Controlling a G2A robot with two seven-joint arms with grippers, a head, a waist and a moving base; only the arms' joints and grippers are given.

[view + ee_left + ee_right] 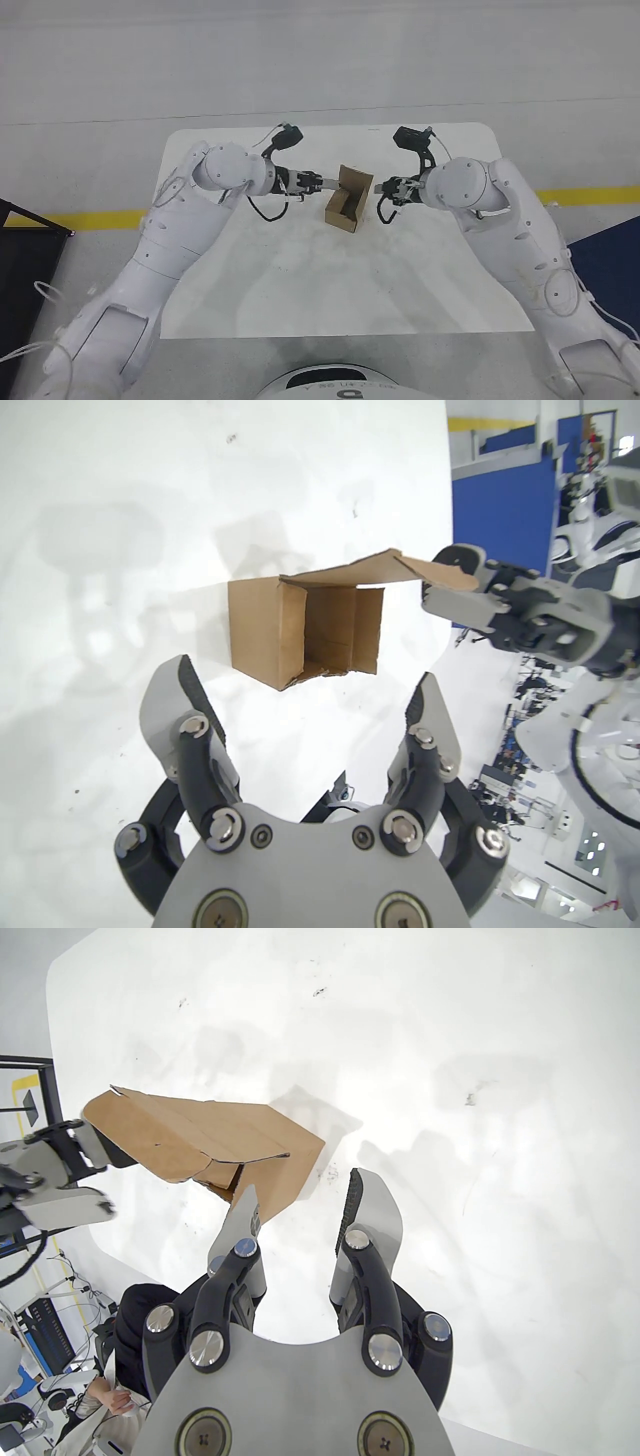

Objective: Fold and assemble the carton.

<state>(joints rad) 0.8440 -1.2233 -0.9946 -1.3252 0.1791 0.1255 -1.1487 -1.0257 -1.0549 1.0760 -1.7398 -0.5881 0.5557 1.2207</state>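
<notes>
You had the left claw (305, 672) and right claw (301, 1183) both spread, the half-folded carton (265, 630) resting on the counter (125, 525) just ahead of each, between them. An uneven squeeze could well have crushed a thin wall or skidded the light box away.

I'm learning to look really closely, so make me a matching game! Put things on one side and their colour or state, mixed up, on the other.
Things:
1 carton
2 table
3 floor line
4 left gripper

Colour or state:
A white
B open, holding nothing
C brown
D yellow

Pairs: 1-C, 2-A, 3-D, 4-B
</notes>
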